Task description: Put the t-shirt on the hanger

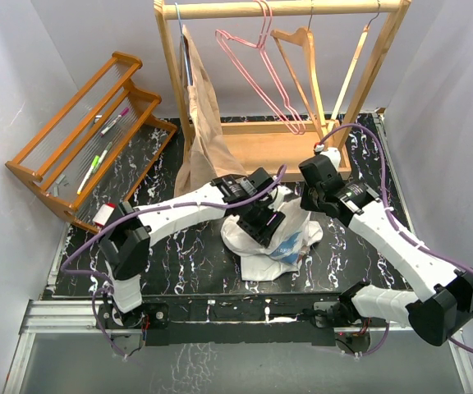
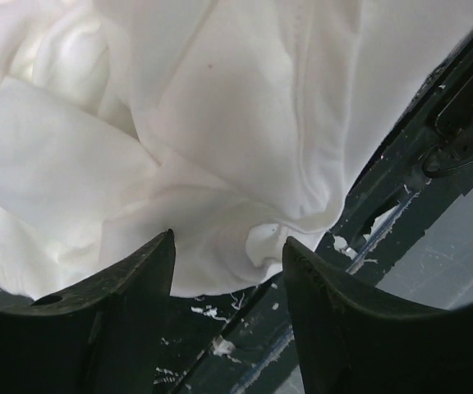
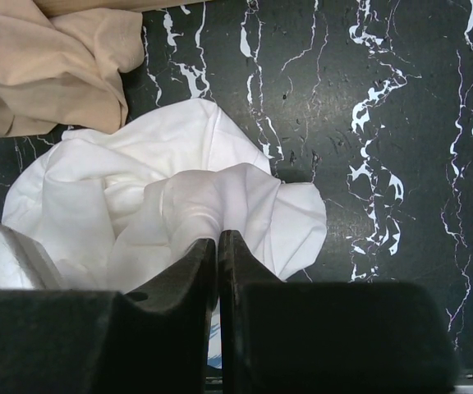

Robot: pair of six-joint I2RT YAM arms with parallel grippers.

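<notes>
The white t-shirt (image 1: 302, 234) lies crumpled on the black marbled table (image 1: 179, 263), a bit of blue print showing at its near side. My left gripper (image 1: 263, 226) hovers low over the heap, open; in the left wrist view its fingertips (image 2: 164, 246) straddle the t-shirt's (image 2: 220, 123) edge, and cloth shows between them. My right gripper (image 3: 218, 234) is shut on a raised fold of the t-shirt (image 3: 163, 180) at the heap's far right side (image 1: 310, 201). The pink hanger (image 1: 253, 80) hangs by its hook from the wooden rail behind.
A wooden clothes rack (image 1: 286, 8) stands at the back, carrying a beige garment (image 1: 204, 123), whose hem lies next to the shirt (image 3: 48, 74), and light-wood hangers (image 1: 302, 37). An orange slatted rack (image 1: 89, 131) with pens stands at the left.
</notes>
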